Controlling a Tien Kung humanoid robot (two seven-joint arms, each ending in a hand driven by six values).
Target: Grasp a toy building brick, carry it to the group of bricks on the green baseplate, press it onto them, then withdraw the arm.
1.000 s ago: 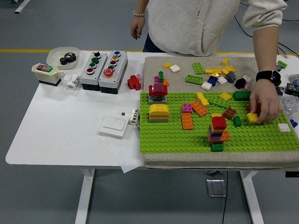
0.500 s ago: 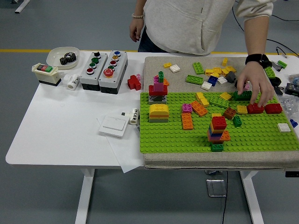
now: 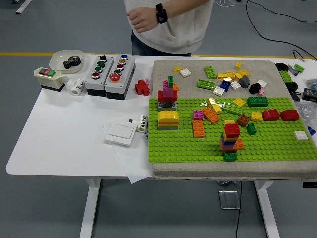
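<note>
A multicoloured brick stack [image 3: 231,140] topped with red stands upright on the green baseplate [image 3: 178,144]; no robot hand shows.

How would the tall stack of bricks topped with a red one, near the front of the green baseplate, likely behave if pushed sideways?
The brick stack looks tall and narrow, so it would probably tip or snap apart. Its layers sit unevenly, suggesting weak joints. Being studded onto the green baseplate, it likely won't slide.

2 button boxes [image 3: 109,75], 1 green baseplate [image 3: 277,148], 1 gear [image 3: 72,61], 1 person [image 3: 168,25].
</note>
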